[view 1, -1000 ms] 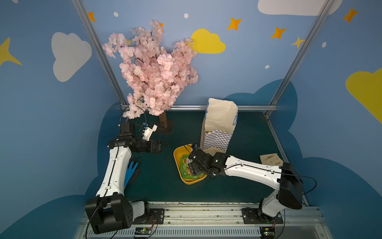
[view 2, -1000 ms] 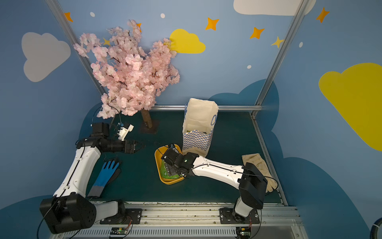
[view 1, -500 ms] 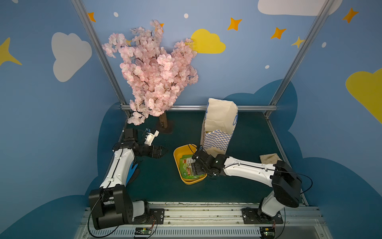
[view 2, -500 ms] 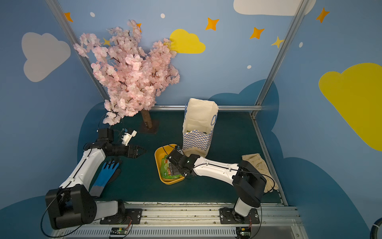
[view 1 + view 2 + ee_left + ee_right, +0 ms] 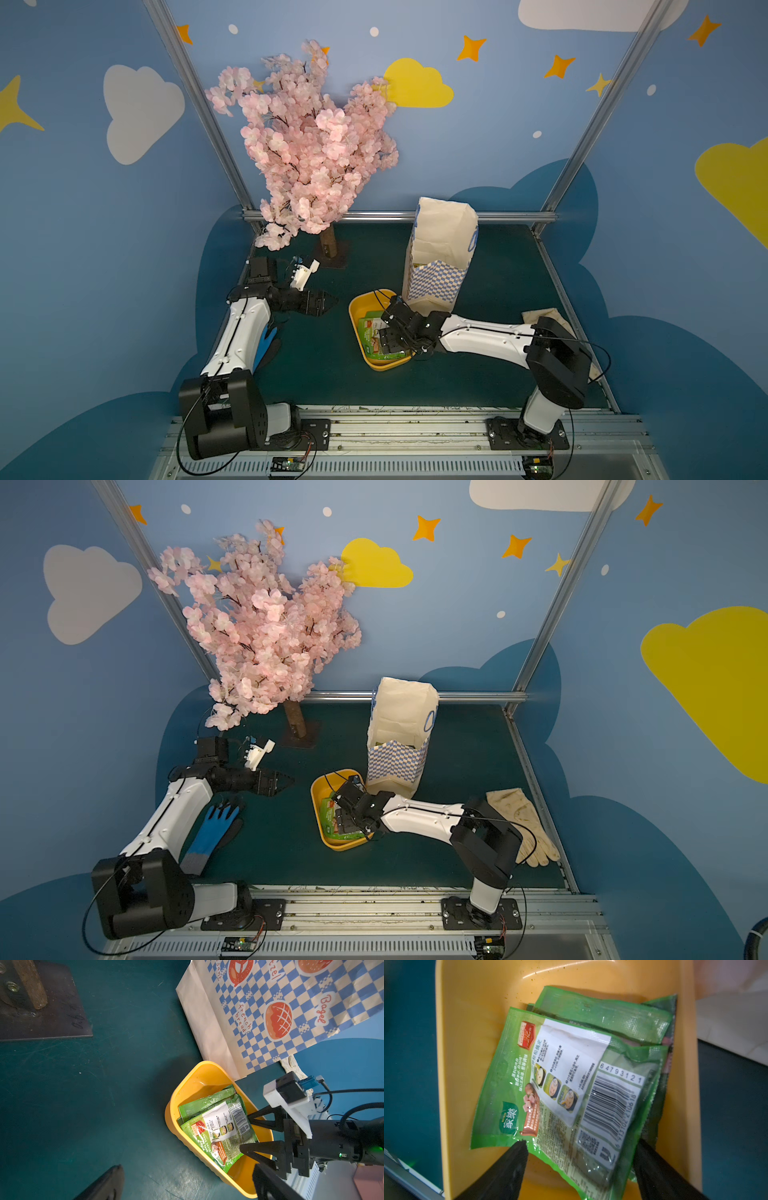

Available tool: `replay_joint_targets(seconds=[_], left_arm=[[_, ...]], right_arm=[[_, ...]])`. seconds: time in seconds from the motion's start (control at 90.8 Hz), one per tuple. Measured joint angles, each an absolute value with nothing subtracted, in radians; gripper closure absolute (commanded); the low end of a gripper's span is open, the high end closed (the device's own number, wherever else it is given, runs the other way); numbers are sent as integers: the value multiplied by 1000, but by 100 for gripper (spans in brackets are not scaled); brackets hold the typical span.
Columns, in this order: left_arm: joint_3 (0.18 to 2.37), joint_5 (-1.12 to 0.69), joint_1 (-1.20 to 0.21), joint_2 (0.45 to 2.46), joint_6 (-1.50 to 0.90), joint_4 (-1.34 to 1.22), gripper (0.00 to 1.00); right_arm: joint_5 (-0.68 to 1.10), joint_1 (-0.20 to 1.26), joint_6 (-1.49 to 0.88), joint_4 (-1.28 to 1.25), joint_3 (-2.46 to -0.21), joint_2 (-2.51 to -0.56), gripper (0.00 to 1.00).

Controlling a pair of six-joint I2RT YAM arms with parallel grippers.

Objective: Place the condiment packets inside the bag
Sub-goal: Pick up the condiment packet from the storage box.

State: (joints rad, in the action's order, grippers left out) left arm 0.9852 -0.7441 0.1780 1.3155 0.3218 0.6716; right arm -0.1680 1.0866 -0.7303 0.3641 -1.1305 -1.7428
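Note:
Several green condiment packets [image 5: 571, 1088] lie stacked in a yellow tray [image 5: 467, 1022], the top one barcode side up. In both top views the packets [image 5: 370, 332] [image 5: 330, 812] sit right in front of the bag [image 5: 440, 266] [image 5: 401, 737], a tall cream paper bag with blue checks that stands upright with its mouth open. My right gripper [image 5: 582, 1144] is low over the tray, open, its black fingers on either side of the top packet's near end. My left gripper [image 5: 328, 303] hangs open over the mat to the left of the tray, holding nothing.
A pink blossom tree [image 5: 316, 145] on a dark base plate stands at the back left. A blue glove [image 5: 212, 833] lies under my left arm. A beige glove [image 5: 519, 820] lies at the right edge. A metal rail runs along the front.
My left arm has folded lower and its gripper has shifted slightly toward the tray. My right gripper has sunk closer to the packets, with its jaws a little narrower.

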Motion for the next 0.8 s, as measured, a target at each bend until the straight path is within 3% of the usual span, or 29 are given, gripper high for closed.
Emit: replay_joint_targets(seconds=[0.187, 0.319, 0.595, 0.804], left_arm=[[985, -744, 178, 1314, 318, 672, 0], [985, -744, 178, 1307, 318, 672, 0], [985, -744, 178, 1293, 311, 672, 0], [985, -744, 178, 1284, 310, 672, 0]], right_arm=[[-101, 1060, -754, 250, -1081, -1743, 23], [-36, 1026, -784, 128, -1037, -1743, 36], [9, 1011, -802, 44, -1011, -1739, 100], [-27, 1034, -755, 88, -1013, -1660, 100]])
